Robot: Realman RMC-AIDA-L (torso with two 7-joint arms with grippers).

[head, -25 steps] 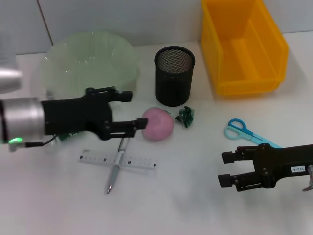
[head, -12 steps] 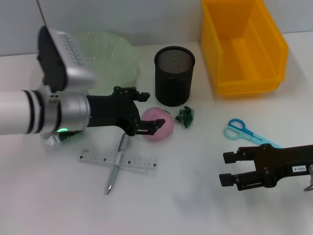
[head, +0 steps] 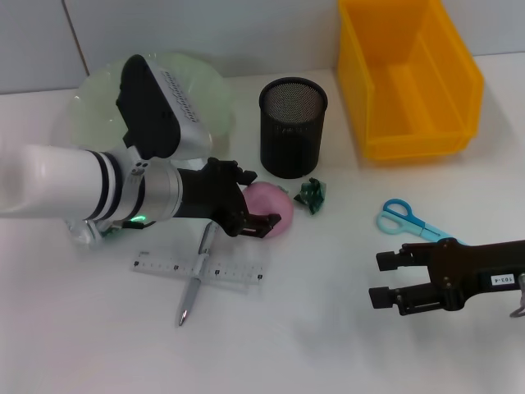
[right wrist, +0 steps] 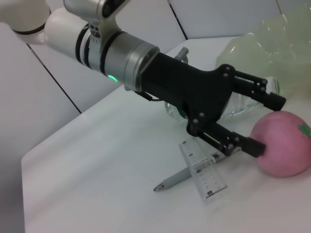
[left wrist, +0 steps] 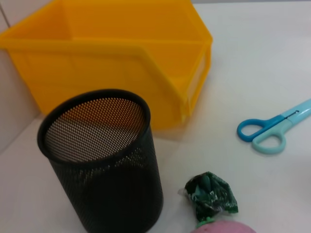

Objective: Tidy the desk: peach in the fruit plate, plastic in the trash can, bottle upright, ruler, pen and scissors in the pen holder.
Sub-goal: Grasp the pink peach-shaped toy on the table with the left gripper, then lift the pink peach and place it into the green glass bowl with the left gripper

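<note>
Pink peach [head: 267, 207] between left claw [head: 256, 197] fingers

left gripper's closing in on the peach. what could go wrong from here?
1. The left gripper is open around the peach; round, it may roll or slip when squeezed.
2. The green wrapper and pen holder sit just beyond the peach; a push could knock them.
3. The pen and ruler lie crossed just under the arm; a low sweep might drag them.

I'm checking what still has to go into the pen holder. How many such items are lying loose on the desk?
3: the ruler and the pen crossed near the left gripper; the scissors just beyond the right gripper.
</note>
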